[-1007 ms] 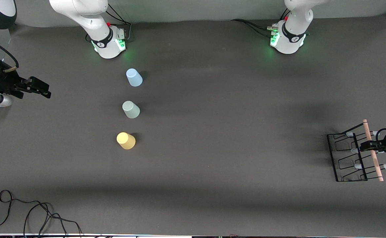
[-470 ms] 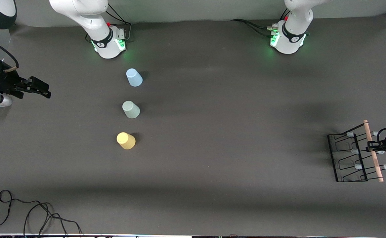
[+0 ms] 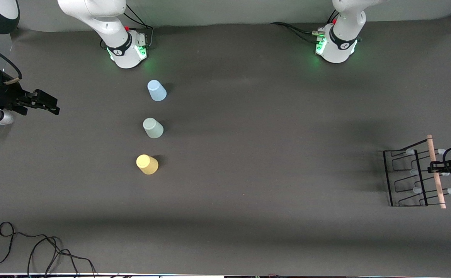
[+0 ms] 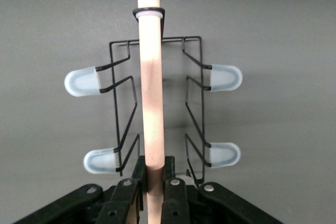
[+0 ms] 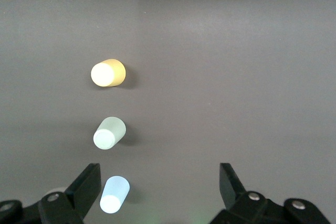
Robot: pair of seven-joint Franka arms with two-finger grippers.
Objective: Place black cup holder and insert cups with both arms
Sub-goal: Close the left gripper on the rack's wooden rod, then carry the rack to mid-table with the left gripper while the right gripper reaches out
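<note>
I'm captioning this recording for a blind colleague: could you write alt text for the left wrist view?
The left gripper has its black jaws shut on the light wooden rod handle of the thin black wire cup holder. Four pale blue prong tips show, two on each side of the rod, with the dark grey table surface beneath.

Black wire cup holder (image 3: 407,178) lifted by its wooden handle; three cups (image 3: 153,127) stand upside down.

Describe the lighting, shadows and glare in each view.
Front view: green glow at both arm bases; the pale green tapered plastic cup casts a short soft shadow. Left wrist view: even light, the thin black wire cup holder sharp, no glare. Right wrist view: dimmer corners, the yellow tapered plastic cup evenly lit.
</note>
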